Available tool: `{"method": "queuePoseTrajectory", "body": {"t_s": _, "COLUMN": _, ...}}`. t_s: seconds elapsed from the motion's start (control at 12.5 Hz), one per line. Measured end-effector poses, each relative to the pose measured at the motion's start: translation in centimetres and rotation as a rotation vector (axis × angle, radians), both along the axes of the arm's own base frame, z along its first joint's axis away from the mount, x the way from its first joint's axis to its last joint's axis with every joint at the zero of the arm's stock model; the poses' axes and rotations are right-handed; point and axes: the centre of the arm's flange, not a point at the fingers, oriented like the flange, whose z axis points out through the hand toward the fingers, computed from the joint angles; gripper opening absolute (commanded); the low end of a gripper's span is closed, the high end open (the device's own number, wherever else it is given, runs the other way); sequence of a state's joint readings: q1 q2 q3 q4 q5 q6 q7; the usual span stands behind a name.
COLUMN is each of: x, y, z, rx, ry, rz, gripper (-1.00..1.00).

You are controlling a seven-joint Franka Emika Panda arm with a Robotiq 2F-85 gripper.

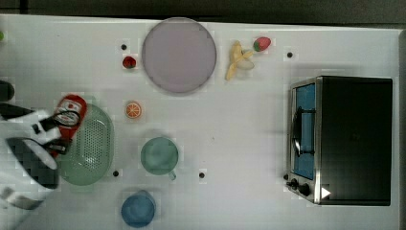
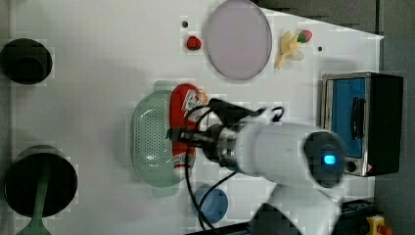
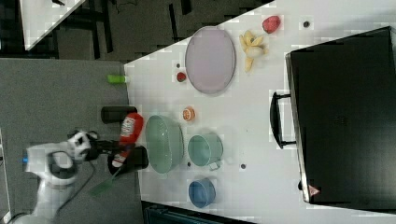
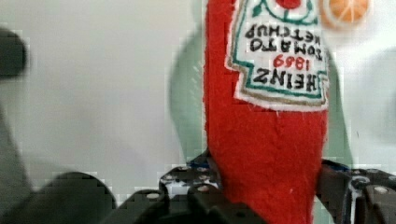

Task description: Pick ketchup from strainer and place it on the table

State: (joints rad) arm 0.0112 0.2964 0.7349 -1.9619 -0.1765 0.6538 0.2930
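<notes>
The ketchup [image 4: 261, 140] is a red soft bottle with a white Heinz label, and my gripper [image 4: 266, 186] is shut on its lower part, one finger on each side. In the top view the ketchup [image 1: 72, 109] lies over the left rim of the pale green strainer [image 1: 93, 148], held by my gripper [image 1: 61, 130]. The left view shows the ketchup [image 2: 185, 105] across the strainer [image 2: 149, 142]. In the right view the ketchup [image 3: 130, 128] hangs beside the strainer [image 3: 166, 142], raised off the white table [image 1: 239, 129].
A teal cup [image 1: 159, 155] and a blue cup [image 1: 138, 209] stand to the top view's right of the strainer. An orange slice [image 1: 133, 109], a strawberry [image 1: 129, 62], a lilac plate [image 1: 178, 55] and a banana [image 1: 238, 60] lie further off. A toaster oven [image 1: 349, 139] fills the top view's right.
</notes>
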Motion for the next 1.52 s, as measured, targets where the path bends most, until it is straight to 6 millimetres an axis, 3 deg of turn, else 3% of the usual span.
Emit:
{"method": "queuePoseTrajectory", "body": {"t_s": 0.24, "x": 3.3, "y": -0.6, "z": 6.1, "rx": -0.017, "ry": 0.007, "rz": -0.035, "gripper": 0.21}}
{"method": "queuePoseTrajectory", "body": {"t_s": 0.48, "x": 7.4, "y": -5.2, "z": 8.6, "rx": -0.049, "ry": 0.016, "rz": -0.076, "gripper": 0.21}}
{"method": "queuePoseTrajectory", "body": {"t_s": 0.8, "x": 14.2, "y": -16.1, "z": 6.5, "rx": -0.104, "ry": 0.034, "rz": -0.168, "gripper": 0.21}}
{"method": "queuePoseTrajectory", "body": {"t_s": 1.04, "x": 17.3, "y": -27.1, "z": 3.1, "rx": -0.163, "ry": 0.084, "rz": -0.233, "gripper": 0.21}}
{"method": "queuePoseTrajectory", "body": {"t_s": 1.28, "x": 18.3, "y": -37.2, "z": 1.3, "rx": -0.205, "ry": 0.119, "rz": -0.275, "gripper": 0.21}}
{"method": "queuePoseTrajectory", "body": {"t_s": 1.52, "x": 17.7, "y": -42.6, "z": 0.0, "rx": -0.213, "ry": 0.146, "rz": -0.269, "gripper": 0.21}}
